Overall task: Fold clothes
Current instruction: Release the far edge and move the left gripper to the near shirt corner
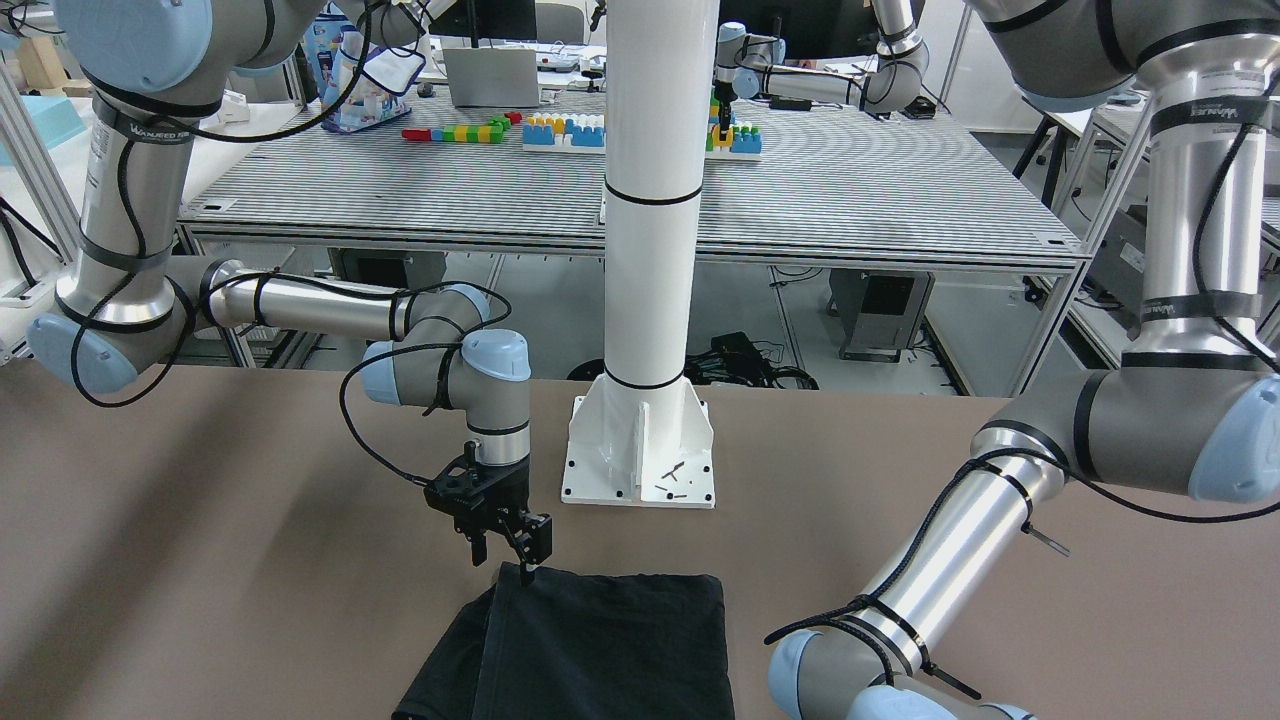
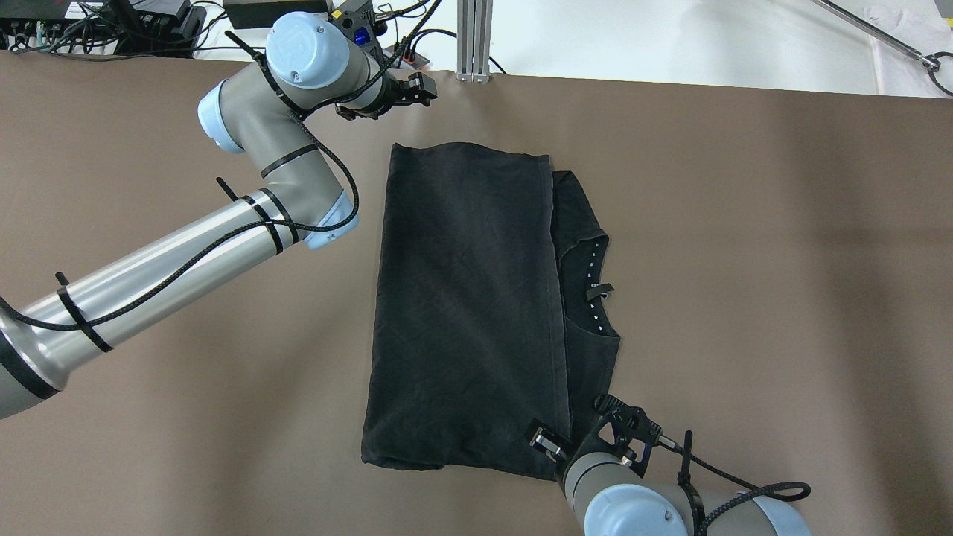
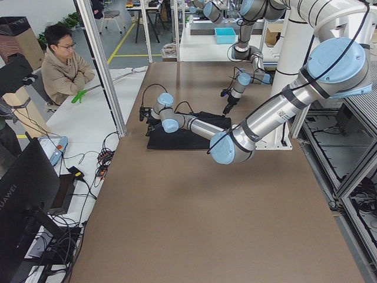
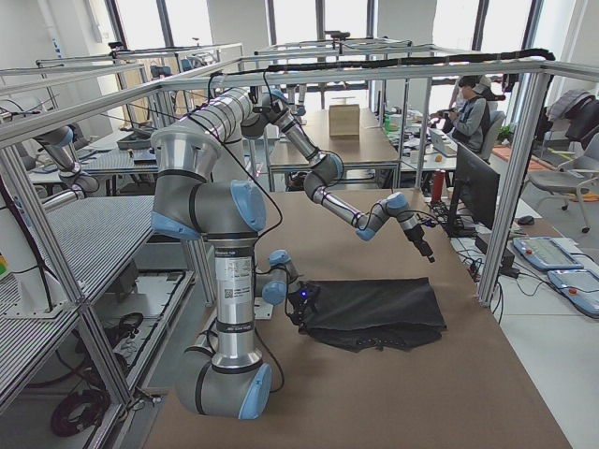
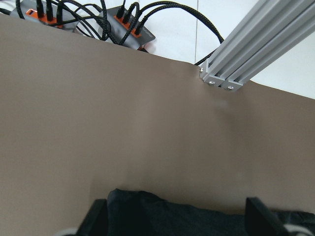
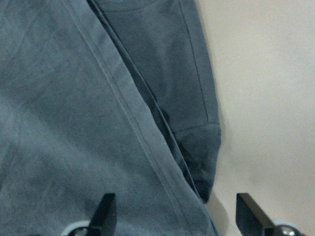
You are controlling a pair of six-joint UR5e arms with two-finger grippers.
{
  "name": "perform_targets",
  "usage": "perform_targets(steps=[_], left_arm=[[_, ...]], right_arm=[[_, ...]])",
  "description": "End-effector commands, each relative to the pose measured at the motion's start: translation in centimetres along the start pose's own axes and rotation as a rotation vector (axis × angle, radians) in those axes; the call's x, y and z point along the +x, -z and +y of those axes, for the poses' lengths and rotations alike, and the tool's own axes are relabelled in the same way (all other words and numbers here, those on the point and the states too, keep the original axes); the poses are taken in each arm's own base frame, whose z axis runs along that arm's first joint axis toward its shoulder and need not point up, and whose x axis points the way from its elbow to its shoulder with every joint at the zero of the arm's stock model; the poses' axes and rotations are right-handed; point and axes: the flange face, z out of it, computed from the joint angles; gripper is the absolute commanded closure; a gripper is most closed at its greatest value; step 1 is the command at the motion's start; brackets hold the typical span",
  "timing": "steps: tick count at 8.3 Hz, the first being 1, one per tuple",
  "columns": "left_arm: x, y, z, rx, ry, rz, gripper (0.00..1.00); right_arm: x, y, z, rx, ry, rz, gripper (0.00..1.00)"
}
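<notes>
A black shirt (image 2: 461, 298) lies folded lengthwise on the brown table, with its collar part (image 2: 588, 283) sticking out on the right. It also shows in the front view (image 1: 610, 640). My left gripper (image 2: 426, 88) is open and empty, hovering just beyond the shirt's far left corner. The left wrist view shows the shirt's edge (image 5: 197, 219) between the spread fingers (image 5: 96, 219). My right gripper (image 2: 569, 439) is open and empty, low over the shirt's near right corner. It also shows in the front view (image 1: 508, 555). The right wrist view shows the folded hem (image 6: 147, 147) between the fingers (image 6: 106, 214).
The white pillar base (image 1: 640, 450) stands at the robot's side of the table. An aluminium post (image 2: 474, 45) and power strips with cables (image 2: 112, 22) lie past the table's far edge. An operator (image 3: 65, 65) sits beyond that edge.
</notes>
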Motion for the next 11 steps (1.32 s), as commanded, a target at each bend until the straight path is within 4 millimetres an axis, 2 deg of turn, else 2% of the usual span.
perform_targets(steps=[1,2,4,5,7,9,11], left_arm=[[0.1,0.1,0.0,0.000,0.004,0.001,0.00],[0.1,0.1,0.0,0.000,0.004,0.001,0.00],[0.1,0.1,0.0,0.001,0.004,0.004,0.00],[0.0,0.1,0.0,0.001,0.006,0.003,0.00],[0.0,0.0,0.2,-0.001,0.011,0.002,0.00],[0.1,0.0,0.2,-0.001,0.011,0.003,0.00],[0.1,0.0,0.2,0.000,0.015,0.005,0.00]], right_arm=[[1.0,-0.6,1.9,-0.005,-0.042,0.015,0.20],[1.0,-1.2,2.1,-0.003,-0.034,0.020,0.24],[1.3,-3.9,1.5,0.002,-0.037,-0.004,0.27],[1.3,-4.4,1.3,0.001,-0.044,-0.016,0.28],[1.0,-4.3,1.2,-0.001,-0.051,-0.021,0.42],[0.9,-4.1,1.2,-0.007,-0.052,-0.023,0.86],[0.6,-3.3,1.2,-0.015,-0.055,-0.034,1.00]])
